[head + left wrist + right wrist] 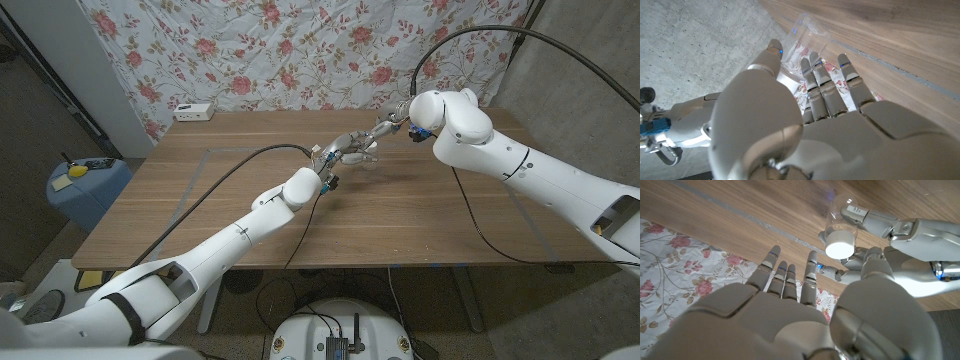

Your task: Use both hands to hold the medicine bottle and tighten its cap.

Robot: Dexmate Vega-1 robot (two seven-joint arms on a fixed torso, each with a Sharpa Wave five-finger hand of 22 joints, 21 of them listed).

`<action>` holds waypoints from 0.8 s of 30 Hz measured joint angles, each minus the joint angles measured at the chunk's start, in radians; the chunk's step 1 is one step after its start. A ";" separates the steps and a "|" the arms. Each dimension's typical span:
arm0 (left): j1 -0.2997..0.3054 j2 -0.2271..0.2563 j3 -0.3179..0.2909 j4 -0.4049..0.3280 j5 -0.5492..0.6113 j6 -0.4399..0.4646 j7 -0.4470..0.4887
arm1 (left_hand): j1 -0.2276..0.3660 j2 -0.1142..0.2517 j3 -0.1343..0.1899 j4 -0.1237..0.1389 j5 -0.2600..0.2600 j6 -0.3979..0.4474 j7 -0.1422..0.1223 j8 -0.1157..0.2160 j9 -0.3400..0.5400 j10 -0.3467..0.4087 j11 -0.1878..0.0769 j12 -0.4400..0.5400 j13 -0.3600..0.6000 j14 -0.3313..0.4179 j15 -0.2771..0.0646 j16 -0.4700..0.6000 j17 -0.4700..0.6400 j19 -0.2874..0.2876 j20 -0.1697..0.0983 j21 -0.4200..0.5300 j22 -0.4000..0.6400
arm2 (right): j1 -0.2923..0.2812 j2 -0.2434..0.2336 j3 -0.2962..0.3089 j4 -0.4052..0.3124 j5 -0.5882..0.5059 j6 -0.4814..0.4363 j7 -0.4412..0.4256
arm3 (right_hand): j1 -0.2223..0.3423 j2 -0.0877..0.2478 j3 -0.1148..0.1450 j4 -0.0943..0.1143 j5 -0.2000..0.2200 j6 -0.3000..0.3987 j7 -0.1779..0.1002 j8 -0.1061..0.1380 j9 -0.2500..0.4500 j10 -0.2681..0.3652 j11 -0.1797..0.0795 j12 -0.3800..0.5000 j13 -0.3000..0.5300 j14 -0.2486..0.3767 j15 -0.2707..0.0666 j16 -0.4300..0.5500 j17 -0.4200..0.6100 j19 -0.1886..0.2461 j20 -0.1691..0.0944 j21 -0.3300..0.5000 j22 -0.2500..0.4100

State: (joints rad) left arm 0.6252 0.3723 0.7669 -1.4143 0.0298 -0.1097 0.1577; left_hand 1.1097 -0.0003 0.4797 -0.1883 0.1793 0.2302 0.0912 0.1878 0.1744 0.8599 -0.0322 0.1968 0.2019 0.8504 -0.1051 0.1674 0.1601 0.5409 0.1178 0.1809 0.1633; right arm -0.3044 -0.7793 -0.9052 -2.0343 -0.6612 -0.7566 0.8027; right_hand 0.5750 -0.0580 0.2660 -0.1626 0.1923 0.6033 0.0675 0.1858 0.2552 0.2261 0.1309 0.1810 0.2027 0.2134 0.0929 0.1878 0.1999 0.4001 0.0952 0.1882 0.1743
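Just one bottle (pixel 839 222) is showing, clear with one white cap (pixel 840 243), plus two hands and one white box (pixel 194 111) sitting at the table's (pixel 420 225) upper left corner in the head view. Just right of the frame's centre, the left hand (pixel 338 152) is reaching up from the bottom left corner, its fingers (pixel 860 216) wrapping around the bottle's body. That bottle is hanging above the table, just above the middle of the head view, where it is too small to make out clearly. In the left wrist view the bottle (pixel 799 37) is partly hiding behind the fingers. Right of it, the right hand (pixel 388 126) is coming in from the bottom right corner, with fingers spread and straight, grasping nothing; its fingertips (pixel 812 257) are pointing toward the cap, and whether they are touching it is hard to tell.
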 measured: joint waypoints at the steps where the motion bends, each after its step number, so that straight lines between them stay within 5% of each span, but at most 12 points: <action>1: 0.000 0.000 0.000 -0.001 0.000 0.000 0.001 | 0.000 0.000 0.000 0.000 0.000 0.000 0.000 0.000 0.000 0.000 0.000 0.000 0.000 0.000 0.000 0.000 0.001 0.000 0.000 0.000 0.000 | 0.003 0.000 -0.001 0.002 0.002 0.002 0.002 | 0.010 0.000 0.003 -0.003 0.000 -0.002 -0.005 0.000 0.000 0.000 0.000 0.000 0.000 0.000 0.000 0.000 0.000 0.000 0.000 0.000 0.000; 10: 0.004 0.000 0.000 -0.004 0.003 0.006 0.006 | -0.001 0.001 0.000 0.000 -0.001 0.000 0.000 0.000 0.000 0.000 0.000 -0.001 0.001 0.000 0.000 0.000 0.001 0.000 0.000 0.000 0.000 | 0.016 0.000 -0.011 0.012 0.009 0.017 0.010 | 0.075 -0.004 0.023 -0.022 0.000 0.031 -0.049 0.021 -0.009 -0.003 0.003 0.008 0.000 0.002 -0.002 0.005 0.000 0.000 0.000 0.005 0.000; 24: 0.002 -0.007 0.003 0.003 0.005 0.009 0.009 | -0.001 0.001 0.000 0.000 0.003 -0.006 -0.006 0.000 0.000 0.000 0.000 0.000 0.001 0.000 0.000 0.000 -0.002 0.000 0.000 0.000 0.000 | 0.010 0.000 -0.014 0.023 0.007 0.027 -0.011 | 0.144 -0.007 0.046 -0.016 0.000 0.094 -0.103 0.047 -0.014 0.015 -0.015 0.019 0.000 0.020 -0.020 0.013 -0.005 0.019 -0.011 0.012 0.000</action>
State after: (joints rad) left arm 0.6270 0.3649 0.7699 -1.4111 0.0346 -0.1004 0.1667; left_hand 1.1084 0.0011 0.4797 -0.1883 0.1824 0.2246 0.0856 0.1878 0.1744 0.8598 -0.0323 0.1968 0.2025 0.8504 -0.1051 0.1673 0.1581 0.5409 0.1178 0.1809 0.1633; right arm -0.2949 -0.7790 -0.9192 -2.0114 -0.6537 -0.7299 0.7917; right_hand 0.7192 -0.0653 0.3118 -0.1781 0.1924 0.6970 -0.0359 0.2326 0.2413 0.2413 0.1159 0.2004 0.2026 0.2338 0.0729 0.2005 0.1952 0.4187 0.0843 0.2000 0.1742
